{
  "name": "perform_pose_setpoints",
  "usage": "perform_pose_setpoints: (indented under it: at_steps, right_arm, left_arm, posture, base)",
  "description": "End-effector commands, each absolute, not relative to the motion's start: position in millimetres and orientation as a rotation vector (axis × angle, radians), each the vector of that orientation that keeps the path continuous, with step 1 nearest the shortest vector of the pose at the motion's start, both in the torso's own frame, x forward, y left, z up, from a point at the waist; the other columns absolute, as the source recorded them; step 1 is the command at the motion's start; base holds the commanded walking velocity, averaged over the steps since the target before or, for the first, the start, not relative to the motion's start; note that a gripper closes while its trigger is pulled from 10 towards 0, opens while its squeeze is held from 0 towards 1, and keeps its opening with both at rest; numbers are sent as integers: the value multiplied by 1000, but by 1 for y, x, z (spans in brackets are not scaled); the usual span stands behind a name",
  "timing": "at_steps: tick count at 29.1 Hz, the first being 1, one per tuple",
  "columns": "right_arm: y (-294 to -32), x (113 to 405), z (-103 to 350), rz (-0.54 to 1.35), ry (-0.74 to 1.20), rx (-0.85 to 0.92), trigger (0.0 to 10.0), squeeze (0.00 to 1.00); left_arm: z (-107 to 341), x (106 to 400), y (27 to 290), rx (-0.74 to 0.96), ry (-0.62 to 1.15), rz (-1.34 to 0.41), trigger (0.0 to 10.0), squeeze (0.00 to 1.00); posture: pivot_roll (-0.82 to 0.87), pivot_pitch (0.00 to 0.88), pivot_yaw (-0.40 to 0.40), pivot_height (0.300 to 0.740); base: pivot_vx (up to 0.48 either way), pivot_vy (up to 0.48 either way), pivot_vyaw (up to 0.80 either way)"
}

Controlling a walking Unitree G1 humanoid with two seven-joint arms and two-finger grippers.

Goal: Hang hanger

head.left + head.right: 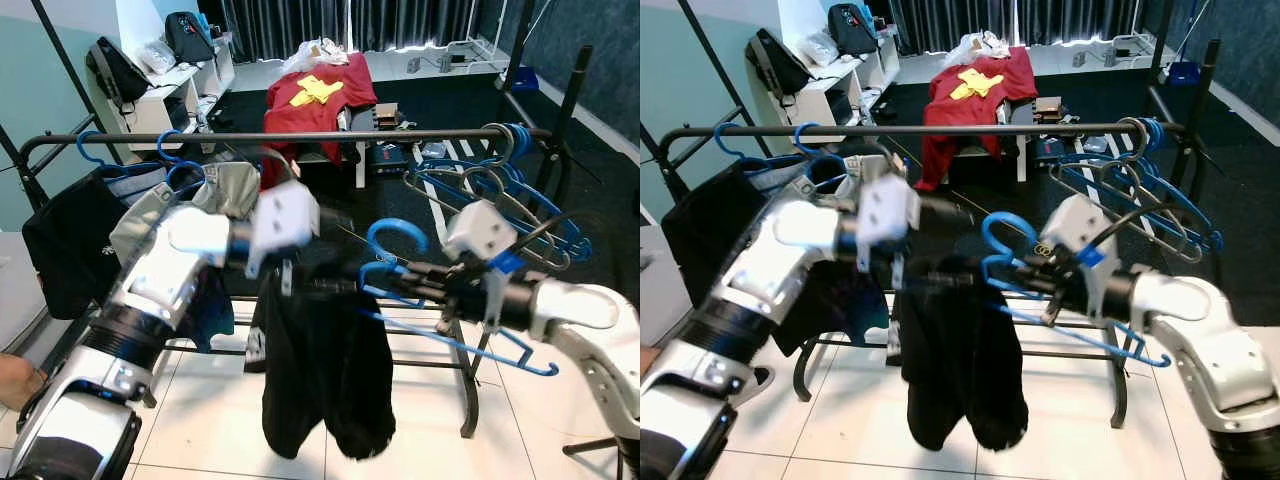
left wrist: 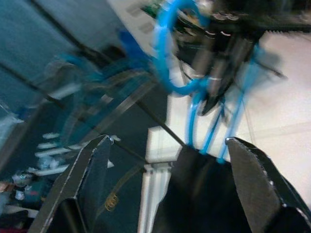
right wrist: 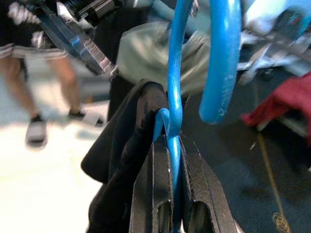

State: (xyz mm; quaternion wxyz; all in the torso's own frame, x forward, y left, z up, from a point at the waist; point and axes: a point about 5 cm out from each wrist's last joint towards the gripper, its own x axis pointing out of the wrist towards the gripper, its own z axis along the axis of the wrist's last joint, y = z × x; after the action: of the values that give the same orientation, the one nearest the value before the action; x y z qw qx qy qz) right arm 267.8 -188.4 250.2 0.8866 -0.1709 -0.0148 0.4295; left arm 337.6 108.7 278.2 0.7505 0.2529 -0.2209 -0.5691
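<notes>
Two silver arms reach forward from the near edge of the head view. The right gripper (image 3: 170,194) has its two black fingers pinched together on the neck of one blue hanger (image 1: 395,262), just below the hook. This hanger is held in the air in front of and below the rack rail (image 1: 300,136), with the hook upright and not on the rail. One black garment (image 1: 325,370) hangs from the hanger and drapes down over the tiled floor (image 1: 220,420).

The left gripper (image 2: 167,160) has its two fingers spread wide apart, holding nothing; between them the wrist view shows the black garment and the blue hanger neck. The left arm (image 1: 180,260) sits at the garment's upper left edge.

The rail carries a cluster of empty blue hangers (image 1: 520,190) at its right end; the exact number cannot be counted. At the left end, two blue hooks (image 1: 170,150) sit on the rail, above a dark garment (image 1: 75,240) and a grey garment (image 1: 225,190).

One red cloth with a yellow mark (image 1: 315,95) lies behind the rack. A person's legs (image 3: 34,97) appear blurred in the right wrist view.
</notes>
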Motion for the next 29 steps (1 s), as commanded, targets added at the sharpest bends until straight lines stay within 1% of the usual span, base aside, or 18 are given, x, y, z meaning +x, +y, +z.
perform_pose_setpoints:
  at_steps: [1,2,4,5,6,9,10,13,14,15,16,18,20,22,23,26,29]
  right_arm:
    - [-188,263,272,885,-167,-350,0,0]
    - [-188,263,272,885,-167,-350,0,0]
    - [-193,259,283,867,-223,-334,0,0]
    - [-193,259,283,867,-223,-334,0,0]
    - [-196,256,289,861,-249,-329,0,0]
    - [-198,255,293,858,-266,-327,0,0]
    - [-202,251,300,853,-299,-321,0,0]
    - [-202,251,300,853,-299,-321,0,0]
    - [-204,247,310,862,-340,-315,0,0]
    - [-204,247,310,862,-340,-315,0,0]
    - [-206,241,319,890,-381,-301,0,0]
    - [-206,241,319,890,-381,-301,0,0]
    - [-205,226,334,975,-463,-264,0,0]
    - [-205,226,334,975,-463,-264,0,0]
    - [-205,220,339,1001,-493,-251,0,0]
    - [-205,217,343,1016,-515,-242,0,0]
    - [-203,212,345,1043,-528,-234,0,0]
  left_arm:
    - [283,343,125,495,-479,-1174,10000,1000]
    - [283,343,125,495,-479,-1174,10000,1000]
    - [285,348,138,430,-478,-1103,10000,1000]
    - [285,348,138,430,-478,-1103,10000,1000]
    - [283,349,144,417,-473,-1073,10000,1000]
    - [281,349,147,410,-469,-1054,10000,1000]
    - [278,348,150,389,-467,-1045,10000,1000]
    - [278,348,150,389,-467,-1045,10000,1000]
    - [273,346,152,373,-460,-1040,10000,745]
    - [273,346,152,373,-460,-1040,10000,745]
    - [267,346,154,354,-452,-1029,10000,0]
    - [267,346,154,354,-452,-1029,10000,0]
    - [261,347,158,310,-447,-1002,10000,0]
    - [261,347,158,310,-447,-1002,10000,0]
    - [261,347,160,288,-454,-998,10000,0]
    - [261,347,160,272,-458,-1003,10000,0]
    - [260,349,156,249,-453,-1002,10000,0]
  posture:
    - [-132,0,101,740]
    - [-132,0,101,740]
    - [-135,0,99,740]
    - [-135,0,99,740]
    - [-134,0,96,740]
    - [-134,0,96,740]
    - [-131,0,91,740]
    - [-131,0,91,740]
    - [-128,0,86,740]
    - [-128,0,86,740]
    - [-128,0,82,740]
    - [-128,0,82,740]
    - [-129,0,79,740]
    - [-129,0,79,740]
    - [-133,0,80,740]
    - [-134,0,80,740]
    - [-139,0,81,740]
  base:
    - [0,0,0]
    - [0,0,0]
    - [0,0,0]
    - [0,0,0]
    - [0,0,0]
    - [0,0,0]
    - [0,0,0]
    - [0,0,0]
    - [0,0,0]
    - [0,0,0]
    - [0,0,0]
    - [0,0,0]
    - [0,0,0]
    - [0,0,0]
    - [0,0,0]
    - [0,0,0]
    - [0,0,0]
